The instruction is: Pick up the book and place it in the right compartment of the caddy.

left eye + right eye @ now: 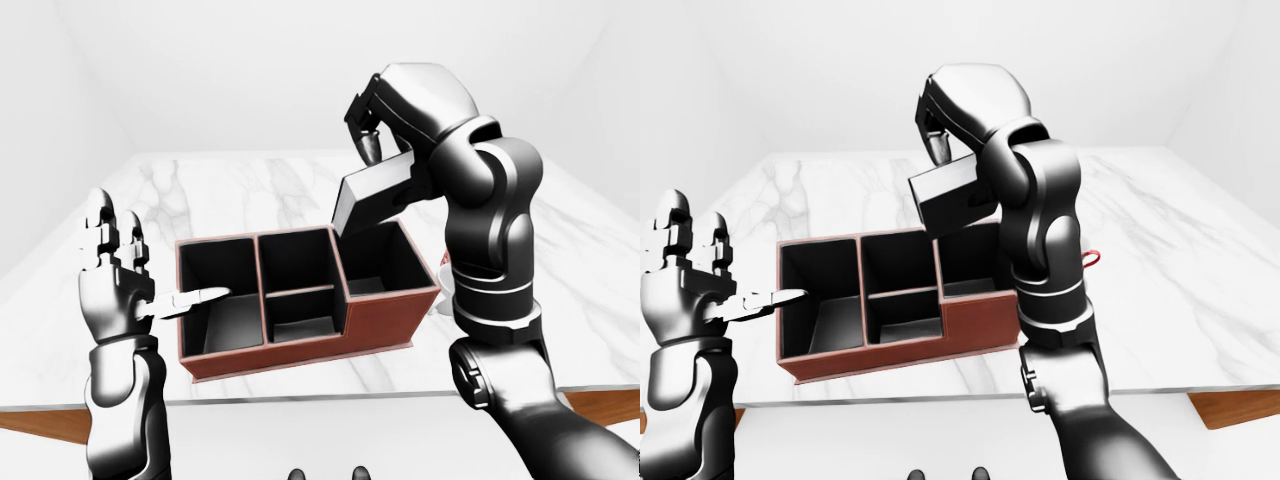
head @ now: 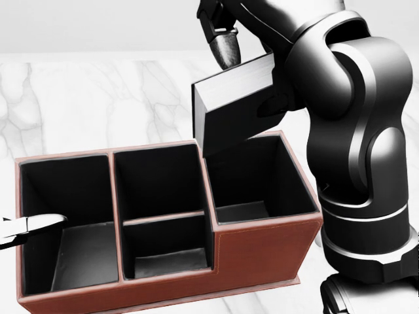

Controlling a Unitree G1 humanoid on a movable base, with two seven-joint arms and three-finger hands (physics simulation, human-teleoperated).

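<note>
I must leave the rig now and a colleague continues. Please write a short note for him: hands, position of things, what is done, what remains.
Right hand: shut on the book, holding it tilted above the right compartment of the caddy, its lower corner at the rim.
Left hand: open, empty, one finger reaching over the caddy's left wall.
Caddy: on the marble table; all compartments look empty.
Done: book picked up and brought over.
Left: lower the book into the right compartment, release, withdraw.
</note>
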